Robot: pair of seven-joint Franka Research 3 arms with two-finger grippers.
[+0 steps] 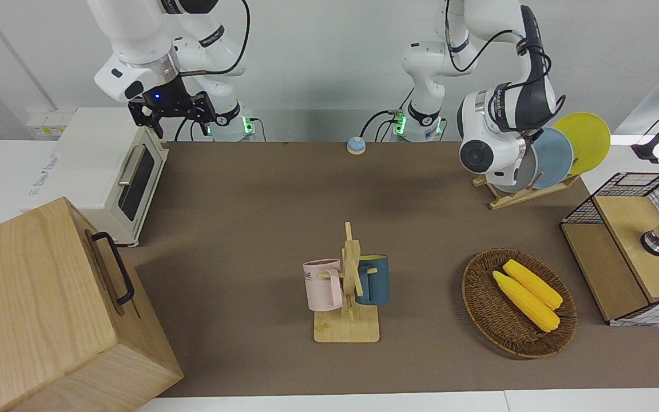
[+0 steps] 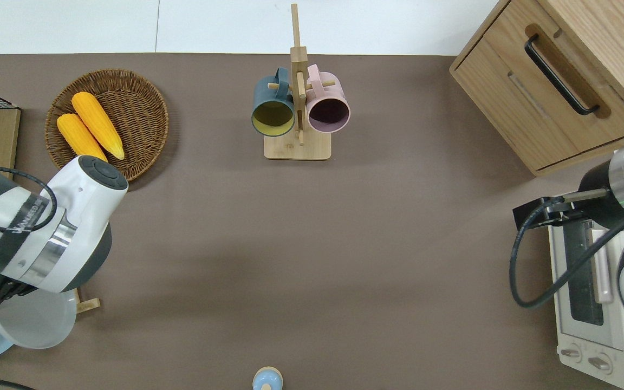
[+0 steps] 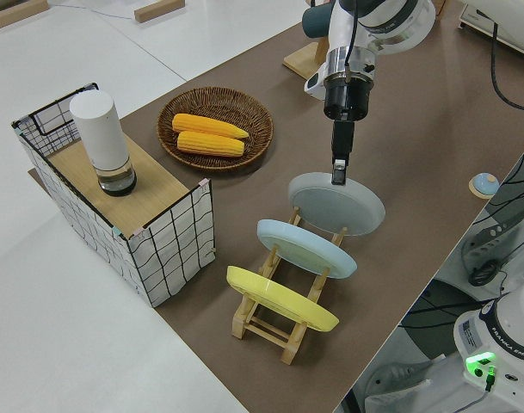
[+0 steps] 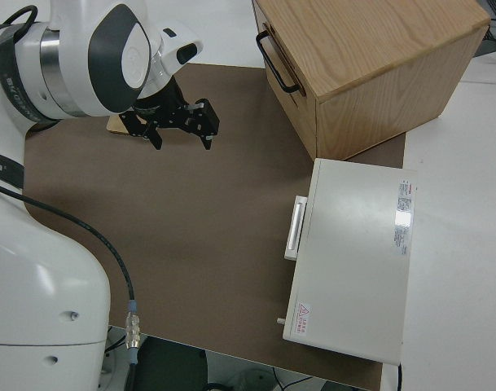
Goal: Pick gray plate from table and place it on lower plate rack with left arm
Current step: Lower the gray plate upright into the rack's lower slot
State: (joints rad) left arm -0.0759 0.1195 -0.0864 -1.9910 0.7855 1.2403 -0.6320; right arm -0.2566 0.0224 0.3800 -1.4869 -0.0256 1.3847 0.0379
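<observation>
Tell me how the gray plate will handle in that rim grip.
Likely stiff: the gray plate holds its shape though the left claw pinches only its rim. The smooth rim might slip in that narrow pinch. Round and tilted over the lower plate rack, it could roll.

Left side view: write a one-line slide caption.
Left claw holds the gray plate by its rim at the lower plate rack, beside blue and yellow plates.

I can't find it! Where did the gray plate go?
The gray plate is in the wooden plate rack at the left arm's end of the table, beside the blue plate, with the left claw at its rim.
</observation>
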